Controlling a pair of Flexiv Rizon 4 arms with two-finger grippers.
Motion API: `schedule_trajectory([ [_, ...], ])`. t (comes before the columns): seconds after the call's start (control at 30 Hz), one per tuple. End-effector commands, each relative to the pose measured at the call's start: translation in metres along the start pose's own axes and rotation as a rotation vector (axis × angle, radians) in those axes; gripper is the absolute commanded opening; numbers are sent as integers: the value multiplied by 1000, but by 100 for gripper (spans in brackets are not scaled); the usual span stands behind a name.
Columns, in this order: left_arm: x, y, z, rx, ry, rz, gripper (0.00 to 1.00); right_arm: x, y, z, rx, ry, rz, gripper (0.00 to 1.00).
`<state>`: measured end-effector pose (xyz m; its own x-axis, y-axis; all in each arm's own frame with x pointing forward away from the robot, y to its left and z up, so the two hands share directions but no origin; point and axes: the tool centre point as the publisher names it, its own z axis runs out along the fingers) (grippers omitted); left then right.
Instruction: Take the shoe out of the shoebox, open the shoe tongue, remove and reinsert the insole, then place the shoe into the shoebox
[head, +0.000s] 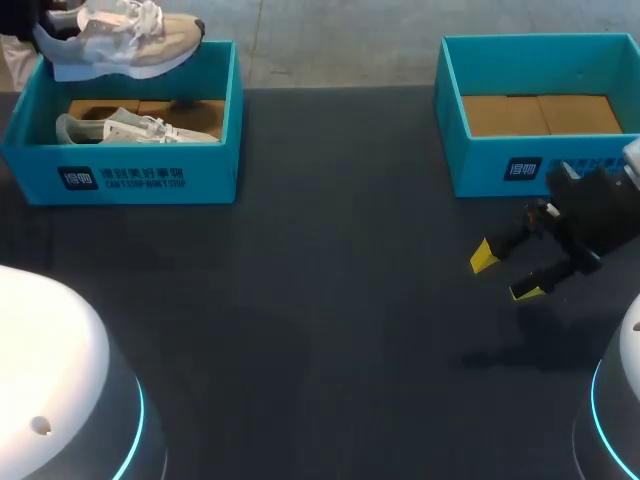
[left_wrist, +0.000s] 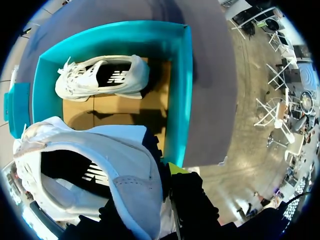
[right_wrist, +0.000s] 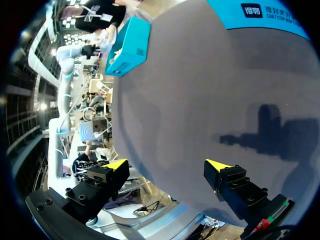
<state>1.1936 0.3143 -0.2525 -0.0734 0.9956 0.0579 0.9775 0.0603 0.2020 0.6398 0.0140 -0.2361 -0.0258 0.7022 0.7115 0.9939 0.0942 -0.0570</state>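
As the white sneaker (head: 120, 45) hangs in the air over the far rim of the left shoebox (head: 120, 180), the last step of the task looks under way: the shoe is going back into the box but not yet set down. In the left wrist view the left gripper (left_wrist: 169, 172) is clamped on the heel of this sneaker. One yellow tip shows against the outer side of the heel collar, and the other finger is hidden, I judge inside the shoe. Such a hold at the heel leaves the tongue and the opening free.

Under it, a second sneaker (head: 135, 128) appears to stand upright on the cardboard bottom of the same box, apart from the lifted one. To the right comes the dark table (head: 330, 280).

Further right the right gripper (head: 506, 274) hovers well above the table, its fingers wide apart with nothing between them. It is just in front of the right shoebox (head: 500, 165), which holds only its cardboard floor. I judge it waits there while the left gripper puts the shoe back.
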Motion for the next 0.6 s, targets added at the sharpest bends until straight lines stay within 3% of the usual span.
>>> schedule_trajectory([
  [0.03,-3,3,9,7,4,15,0,0,-1,1,-3,-3,1,100],
  [0.6,-9,3,38,43,58,28,0,0,-1,1,-3,-3,1,100],
])
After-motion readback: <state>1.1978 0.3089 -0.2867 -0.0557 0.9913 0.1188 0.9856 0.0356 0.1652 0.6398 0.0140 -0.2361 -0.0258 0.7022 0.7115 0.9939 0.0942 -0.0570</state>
